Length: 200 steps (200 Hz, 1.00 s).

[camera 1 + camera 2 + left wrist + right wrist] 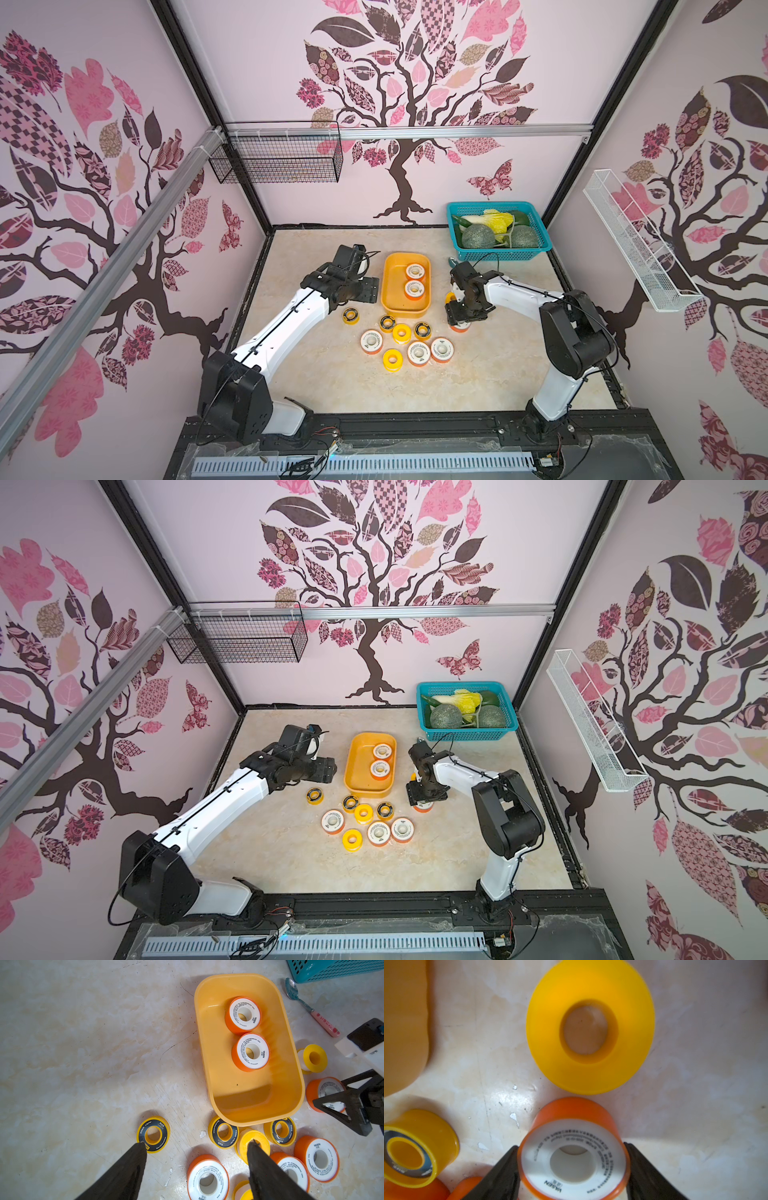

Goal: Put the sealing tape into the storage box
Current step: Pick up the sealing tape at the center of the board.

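- Right wrist view: my right gripper [571,1145] hugs a white roll [572,1167] at bottom middle, not yet lifted off the table [695,1084].
- My left gripper [197,1141] is wide open and empty.
- Two rolls [414,271] sit in the box [392,299], mid-frame; ten wait below and beside it.
- They look small and round, with holes.
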### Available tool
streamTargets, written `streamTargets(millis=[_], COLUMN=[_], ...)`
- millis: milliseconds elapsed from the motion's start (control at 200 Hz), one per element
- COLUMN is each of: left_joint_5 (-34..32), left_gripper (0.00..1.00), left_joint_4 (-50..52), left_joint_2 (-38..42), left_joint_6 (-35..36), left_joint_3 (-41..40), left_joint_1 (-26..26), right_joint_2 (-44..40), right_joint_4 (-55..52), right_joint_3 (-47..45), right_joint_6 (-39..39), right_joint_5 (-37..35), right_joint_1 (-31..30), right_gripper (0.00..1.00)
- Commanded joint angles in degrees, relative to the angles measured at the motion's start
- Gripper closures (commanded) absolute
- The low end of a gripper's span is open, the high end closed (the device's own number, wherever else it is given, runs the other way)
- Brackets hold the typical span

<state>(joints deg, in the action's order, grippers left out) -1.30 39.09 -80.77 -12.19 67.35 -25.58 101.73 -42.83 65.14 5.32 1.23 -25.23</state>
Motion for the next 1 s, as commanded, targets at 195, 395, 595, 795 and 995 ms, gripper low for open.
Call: streamTargets(millis=[195,395,595,795,995], left_joint_5=[0.2,0.3,-0.1,2.7,3.4], left_gripper=[0.19,0.19,0.19,0.22,0.35], left_joint_4=[0.5,0.6,1.8,4.2,-1.1], left_joint_2=[-1.6,-2.2,-4.5,-10.0,-14.9], left_joint_6=[0.2,-0.6,-2.2,-7.4,-11.7], left_joint_3=[1.4,1.5,2.2,6.2,6.2], left_joint_1=[0.2,0.2,0.7,0.9,1.0], right_joint_2=[-3.9,-6.9,-8.8,-9.2,-8.1], right_joint_4=[-1.4,-2.9,-4.2,-5.1,-5.6], right_joint_3=[2.5,4.1,6.0,9.6,13.2], right_joint_6=[-0.3,-0.2,-0.4,-1.3,-1.5], right_joint_5=[1.1,2.8,6.4,11.7,16.0], right_joint_1=[-0.3,-0.2,0.0,0.0,-0.1], right_gripper=[0.26,0.25,0.25,0.25,0.25])
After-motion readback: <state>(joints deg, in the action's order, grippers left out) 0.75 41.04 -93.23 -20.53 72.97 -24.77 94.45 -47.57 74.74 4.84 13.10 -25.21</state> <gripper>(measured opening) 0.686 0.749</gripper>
